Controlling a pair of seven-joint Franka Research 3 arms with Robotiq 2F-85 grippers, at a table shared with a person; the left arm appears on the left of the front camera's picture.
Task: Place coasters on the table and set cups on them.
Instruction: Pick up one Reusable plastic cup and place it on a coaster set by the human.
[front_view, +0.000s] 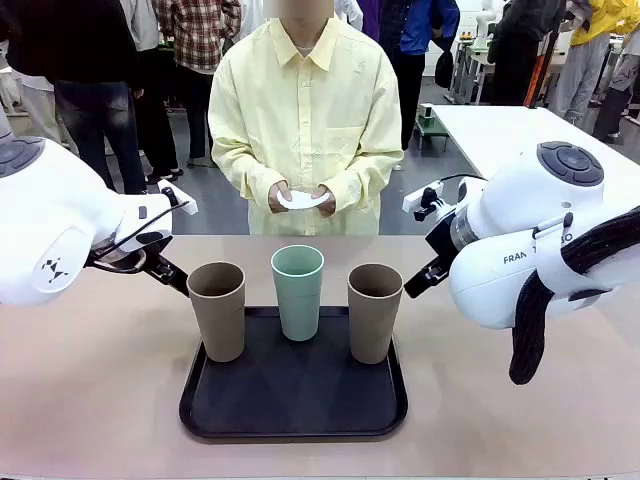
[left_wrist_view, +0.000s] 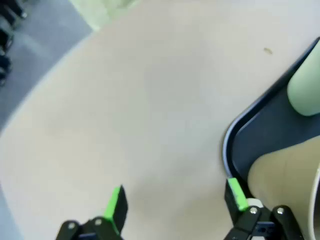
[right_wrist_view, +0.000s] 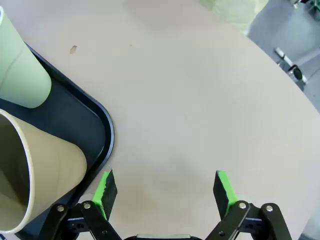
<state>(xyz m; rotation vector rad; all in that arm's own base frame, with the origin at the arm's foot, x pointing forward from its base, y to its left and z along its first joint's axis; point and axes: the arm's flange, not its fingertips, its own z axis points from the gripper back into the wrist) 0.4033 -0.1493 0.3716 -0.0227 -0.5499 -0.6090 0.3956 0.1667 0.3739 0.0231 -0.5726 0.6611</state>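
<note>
While left tool (left_wrist_view: 175, 197) and right tool (right_wrist_view: 164, 187) hover wide open, empty, three tall taupe-and-mint matte cups (front_view: 298, 290) stand on the black rectangular tray (front_view: 290, 410) between them; white lacy round coasters (front_view: 303, 200) sit in the person's hands (front_view: 325, 198) beyond.

The black letters "FRAN", the rest hidden, stand on the white casing of the right arm (front_view: 500, 285).

Bright, even light from overhead fills the front view. The cups (front_view: 298, 290) cast only short, soft shadows on the tray (front_view: 290, 415). The left wrist view is blurred throughout. The right wrist view is sharper, though the tabletop (right_wrist_view: 200, 100) edge bows near the top right corner.
</note>
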